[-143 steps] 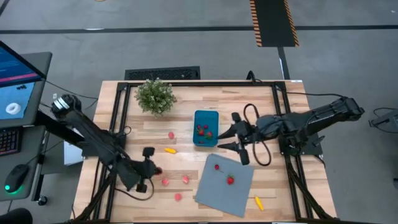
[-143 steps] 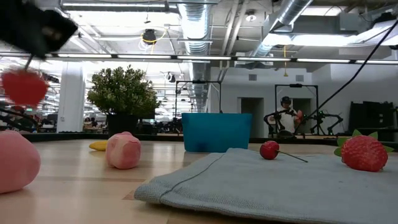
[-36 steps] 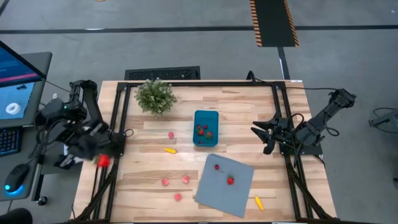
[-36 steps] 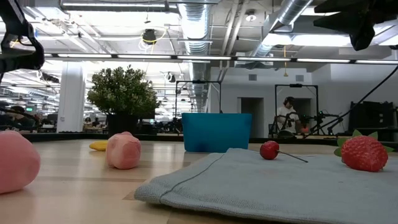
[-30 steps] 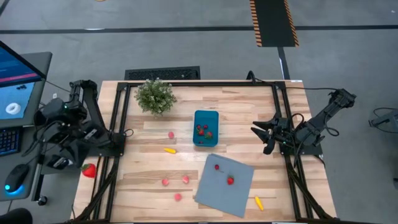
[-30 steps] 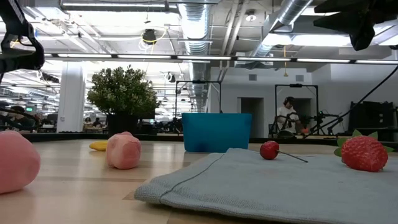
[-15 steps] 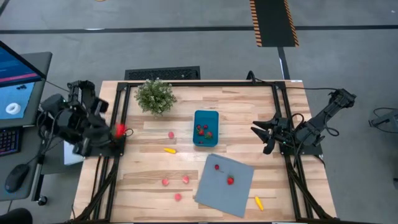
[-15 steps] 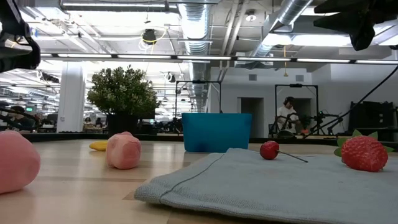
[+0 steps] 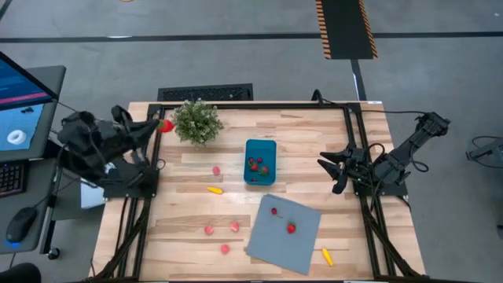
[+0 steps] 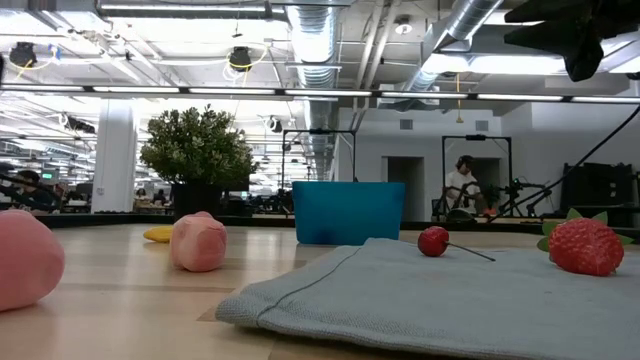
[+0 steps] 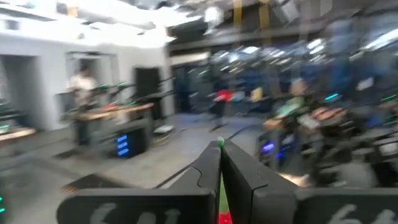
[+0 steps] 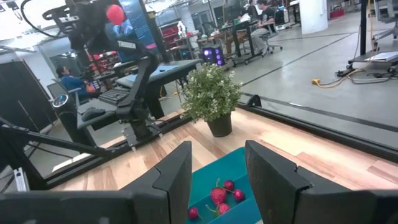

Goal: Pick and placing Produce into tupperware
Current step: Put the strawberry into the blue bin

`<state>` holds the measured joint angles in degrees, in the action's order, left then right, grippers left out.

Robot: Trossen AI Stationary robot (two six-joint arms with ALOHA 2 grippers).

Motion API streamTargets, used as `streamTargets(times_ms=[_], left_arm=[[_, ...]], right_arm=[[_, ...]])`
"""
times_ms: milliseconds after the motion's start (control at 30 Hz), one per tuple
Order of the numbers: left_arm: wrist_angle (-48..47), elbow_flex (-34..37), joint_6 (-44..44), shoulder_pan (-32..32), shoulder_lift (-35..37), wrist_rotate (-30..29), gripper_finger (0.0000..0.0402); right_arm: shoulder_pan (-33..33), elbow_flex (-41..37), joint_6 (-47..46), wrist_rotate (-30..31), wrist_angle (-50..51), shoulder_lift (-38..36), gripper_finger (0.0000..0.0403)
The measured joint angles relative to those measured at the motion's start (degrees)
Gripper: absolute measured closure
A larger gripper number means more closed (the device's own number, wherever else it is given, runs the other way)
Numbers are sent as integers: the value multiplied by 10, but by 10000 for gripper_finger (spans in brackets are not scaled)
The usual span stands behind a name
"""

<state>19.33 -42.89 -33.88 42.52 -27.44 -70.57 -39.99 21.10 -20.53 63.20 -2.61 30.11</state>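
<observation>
My left gripper (image 9: 163,125) is raised over the table's far left corner, beside the potted plant, shut on a red strawberry piece (image 9: 164,125). In the right wrist view the piece (image 12: 114,14) shows high on the distant left arm. The teal tub (image 9: 260,161) sits mid-table with red pieces (image 9: 258,165) inside. Pink pieces (image 9: 216,170) and a yellow one (image 9: 214,189) lie on the wood. My right gripper (image 9: 327,174) hangs open, right of the tub (image 12: 219,185). My left gripper pinches the red strawberry piece between its two fingers. Its green leafy end (image 11: 219,145) shows at the fingertips and its red body (image 11: 223,217) farther back. The fingers come about level from the table's left. The piece is lifted clear of the table.
A grey-blue sheet (image 9: 302,244) lies at the near side with a strawberry (image 9: 291,228) and a cherry (image 9: 273,211) on it. An orange piece (image 9: 326,255) lies beside it. The bushy potted plant (image 9: 196,121) stands at the far left. More pink pieces (image 9: 222,229) lie near the front.
My left gripper, still shut on the strawberry, has swung from over the table's left side toward the far edge. It has risen and turned, and is now beside the plant. The right arm has drawn back rightward from the tub and dropped a little.
</observation>
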Motion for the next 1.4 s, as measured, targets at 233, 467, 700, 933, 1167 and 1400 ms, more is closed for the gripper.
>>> streamTargets(times_ms=[233,467,700,933,1167,1400], left_arm=[[-90,0,120,-126,-79,80,401],[-138,1,266,-266,-184,282,401],[-155,-33,344,-379,-295,452,401],[-179,-82,376,-458,-404,590,401],[-197,-123,407,-498,-515,682,401],[-200,-170,410,-504,-615,739,402]], right_arm=[[0,0,0,0,0,0,232],[0,0,0,0,-4,0,232],[0,0,-1,-1,-9,3,232],[0,0,-1,-1,-9,17,232],[0,0,-5,-1,-9,35,232],[0,0,-16,-1,-9,41,232]])
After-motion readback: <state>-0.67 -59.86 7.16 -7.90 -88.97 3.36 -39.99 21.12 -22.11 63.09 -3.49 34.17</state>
